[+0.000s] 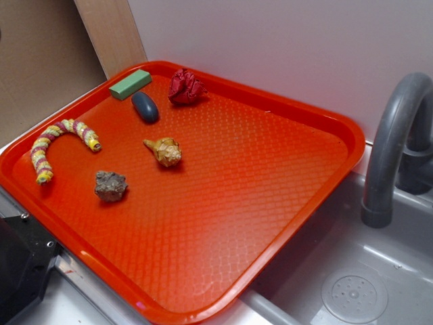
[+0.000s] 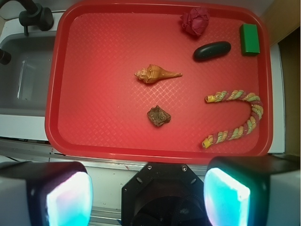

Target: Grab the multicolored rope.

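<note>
From where I stand the arm is drawn up high above the near edge of the red tray [image 2: 66,94], its wrist camera looking straight down. The gripper [image 2: 148,195] hangs over the strip of table in front of the tray; its jaws stand wide apart, released, with nothing between them and touching nothing. The two fingers [image 2: 225,193] show as dark blocks with glowing teal pads at the bottom of the wrist view. In the exterior view only a black piece of the robot shows at the lower left corner.

The multicolored rope [image 2: 251,117] lies flat on the tray, bent into a hook, banded yellow, dark pink and cream. In the wrist view it sits at the tray's right side, near the rim, well apart from the jaws. Just beyond it lie a dark oval stone [image 2: 211,51] and a green block [image 2: 249,39], with a crumpled dark red cloth ball [image 2: 195,21] near the far rim. A tan spiral shell [image 2: 155,74] rests around the middle of the tray, and a rough brown rock [image 2: 158,116] lies nearer the arm. A grey sink [image 1: 352,284] with a grey faucet [image 1: 392,142] sits beside the tray.
</note>
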`<state>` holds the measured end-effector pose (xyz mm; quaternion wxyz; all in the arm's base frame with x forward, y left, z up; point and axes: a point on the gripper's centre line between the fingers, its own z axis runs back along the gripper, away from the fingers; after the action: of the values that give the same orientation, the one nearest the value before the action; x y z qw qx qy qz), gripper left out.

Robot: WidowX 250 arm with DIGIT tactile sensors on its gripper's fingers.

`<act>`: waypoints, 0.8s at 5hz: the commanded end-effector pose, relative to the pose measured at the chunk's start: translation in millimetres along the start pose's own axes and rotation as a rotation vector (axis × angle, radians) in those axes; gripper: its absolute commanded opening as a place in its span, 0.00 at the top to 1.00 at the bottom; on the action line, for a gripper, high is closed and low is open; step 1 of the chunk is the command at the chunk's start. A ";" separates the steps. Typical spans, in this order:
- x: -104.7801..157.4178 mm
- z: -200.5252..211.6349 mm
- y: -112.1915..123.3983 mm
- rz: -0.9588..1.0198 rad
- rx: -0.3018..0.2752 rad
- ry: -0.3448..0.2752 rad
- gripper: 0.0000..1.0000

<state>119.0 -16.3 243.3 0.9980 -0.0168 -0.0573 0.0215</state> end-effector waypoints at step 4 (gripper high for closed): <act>56.7 -31.0 57.6 0.543 0.210 -0.320 0.00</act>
<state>180.1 34.4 206.9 0.9354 0.0761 -0.1935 0.2860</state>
